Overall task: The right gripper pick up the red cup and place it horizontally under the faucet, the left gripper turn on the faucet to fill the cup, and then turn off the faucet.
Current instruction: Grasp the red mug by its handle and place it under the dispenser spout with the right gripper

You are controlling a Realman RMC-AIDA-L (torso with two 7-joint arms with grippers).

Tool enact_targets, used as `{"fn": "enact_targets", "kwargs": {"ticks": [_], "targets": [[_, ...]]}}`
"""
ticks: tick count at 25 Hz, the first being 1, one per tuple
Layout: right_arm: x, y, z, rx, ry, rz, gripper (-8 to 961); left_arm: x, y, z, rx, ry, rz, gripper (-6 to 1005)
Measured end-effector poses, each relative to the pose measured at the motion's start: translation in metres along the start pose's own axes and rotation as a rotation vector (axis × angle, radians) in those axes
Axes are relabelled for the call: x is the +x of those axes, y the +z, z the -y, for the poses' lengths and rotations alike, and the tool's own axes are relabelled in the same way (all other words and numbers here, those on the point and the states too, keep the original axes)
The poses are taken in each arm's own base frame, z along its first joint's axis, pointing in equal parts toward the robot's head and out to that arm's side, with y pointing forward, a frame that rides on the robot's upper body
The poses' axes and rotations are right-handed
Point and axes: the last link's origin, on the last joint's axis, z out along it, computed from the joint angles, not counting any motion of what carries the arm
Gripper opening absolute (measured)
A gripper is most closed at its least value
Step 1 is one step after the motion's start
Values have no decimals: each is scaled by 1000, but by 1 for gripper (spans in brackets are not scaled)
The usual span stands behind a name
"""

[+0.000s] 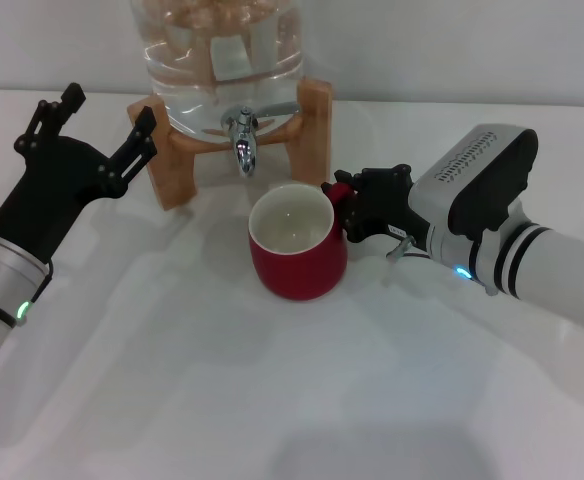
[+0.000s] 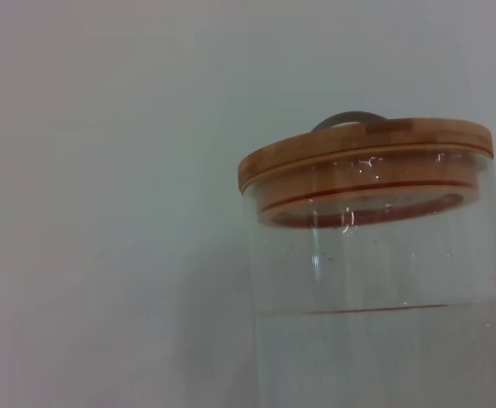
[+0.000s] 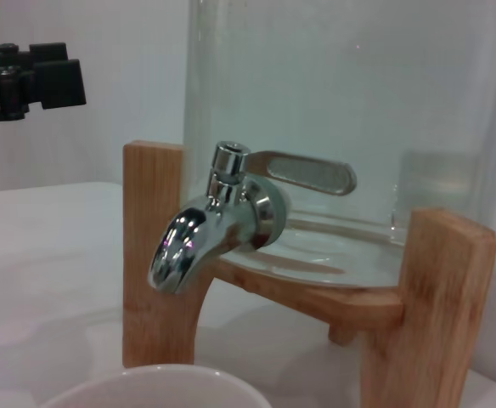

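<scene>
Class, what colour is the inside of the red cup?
White inside the red cup, clearest in the head view.

Red cup upright, empty, under chrome faucet.

stands upright on the table, the red cup, just before and below the faucet. behind, the water jar in its wooden stand. left of the stand the left gripper, right of the cup the right gripper.
</scene>
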Motion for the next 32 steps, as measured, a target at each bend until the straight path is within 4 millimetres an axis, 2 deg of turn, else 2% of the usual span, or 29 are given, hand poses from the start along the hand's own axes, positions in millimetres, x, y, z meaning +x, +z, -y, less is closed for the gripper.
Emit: {"fn": "enact_targets", "kwargs": {"ticks": [23,32], "targets": [[-21,13,-1,25,74,10,178,2,4,-2,-9,1,-7,875],[-19,12,4,45,115,8,179,0,3,-1,-7,-1,2,875]]}}
